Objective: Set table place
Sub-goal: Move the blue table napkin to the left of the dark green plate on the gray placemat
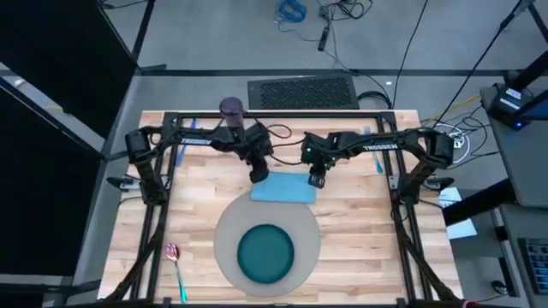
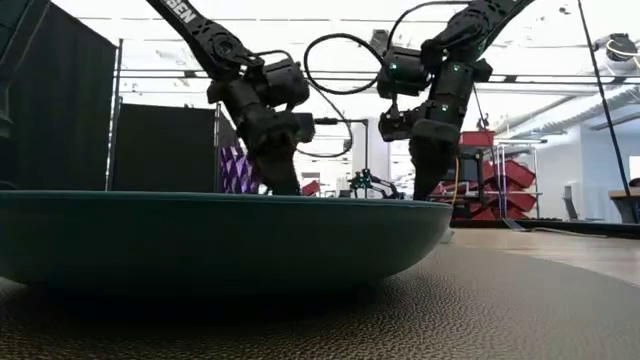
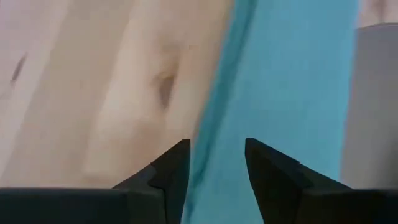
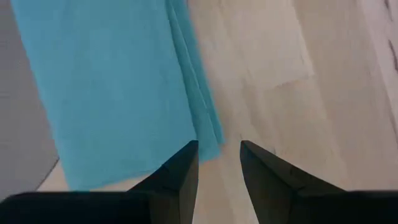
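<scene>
Folded light blue paper napkin (image 1: 283, 189) flat on pale wood plank tabletop (image 1: 360, 222), just behind round grey mat (image 1: 224, 242) carrying teal plate (image 1: 265, 253). Left tool (image 3: 216, 158) parted a little over napkin's left edge, gripping nothing. Right tool (image 4: 219, 158) likewise slightly parted over its right edge, empty.
</scene>
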Robot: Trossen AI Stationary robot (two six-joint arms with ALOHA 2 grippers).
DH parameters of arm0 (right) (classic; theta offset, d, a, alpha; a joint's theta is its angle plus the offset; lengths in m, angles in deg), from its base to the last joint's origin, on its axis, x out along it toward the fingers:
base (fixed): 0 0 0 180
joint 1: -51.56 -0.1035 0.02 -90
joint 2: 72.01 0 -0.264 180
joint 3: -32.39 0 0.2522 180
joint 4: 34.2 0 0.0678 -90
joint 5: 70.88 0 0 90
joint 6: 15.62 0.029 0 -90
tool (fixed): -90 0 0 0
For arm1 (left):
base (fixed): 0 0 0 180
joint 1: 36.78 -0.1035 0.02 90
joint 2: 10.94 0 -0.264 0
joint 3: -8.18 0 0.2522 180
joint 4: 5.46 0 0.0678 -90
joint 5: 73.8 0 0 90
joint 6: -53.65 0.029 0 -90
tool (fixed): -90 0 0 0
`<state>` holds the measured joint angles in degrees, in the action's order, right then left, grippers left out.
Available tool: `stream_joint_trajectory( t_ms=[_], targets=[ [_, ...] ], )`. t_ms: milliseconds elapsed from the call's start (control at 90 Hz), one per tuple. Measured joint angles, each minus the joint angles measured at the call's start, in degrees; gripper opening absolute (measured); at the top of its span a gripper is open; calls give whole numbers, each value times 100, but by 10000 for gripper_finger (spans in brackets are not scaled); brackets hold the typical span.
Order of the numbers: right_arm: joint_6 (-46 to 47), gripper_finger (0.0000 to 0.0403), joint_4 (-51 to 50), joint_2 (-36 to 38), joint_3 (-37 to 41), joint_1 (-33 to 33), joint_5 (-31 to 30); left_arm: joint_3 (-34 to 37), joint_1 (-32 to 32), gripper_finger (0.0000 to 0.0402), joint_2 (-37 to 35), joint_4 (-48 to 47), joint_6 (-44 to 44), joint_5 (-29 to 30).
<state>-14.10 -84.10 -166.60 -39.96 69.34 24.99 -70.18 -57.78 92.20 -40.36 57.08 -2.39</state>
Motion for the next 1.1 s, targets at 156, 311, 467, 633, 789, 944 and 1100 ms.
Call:
stream_joint_trajectory(
  t_ms=[156,311,467,633,789,944,1100],
  targets=[
    [103,164,0,0,0,-1,497,-2,169,213,0,286,11,7],
    [10,225,33,0,0,2,462,-2,222,265,-2,158,-463,209],
    [-243,262,269,0,-2,2,463,-2,166,271,-2,-292,-436,369],
    [-314,274,335,-29,-2,77,466,-2,163,272,-2,-630,-269,751],
    [-380,274,372,-353,-7,194,483,-7,163,272,-4,-719,-182,862],
    [-417,274,438,-664,-5,217,483,-5,152,272,-4,-824,-148,1125],
    [-463,274,472,-823,-22,214,477,174,125,272,-7,-817,-150,1137]
  ],
)
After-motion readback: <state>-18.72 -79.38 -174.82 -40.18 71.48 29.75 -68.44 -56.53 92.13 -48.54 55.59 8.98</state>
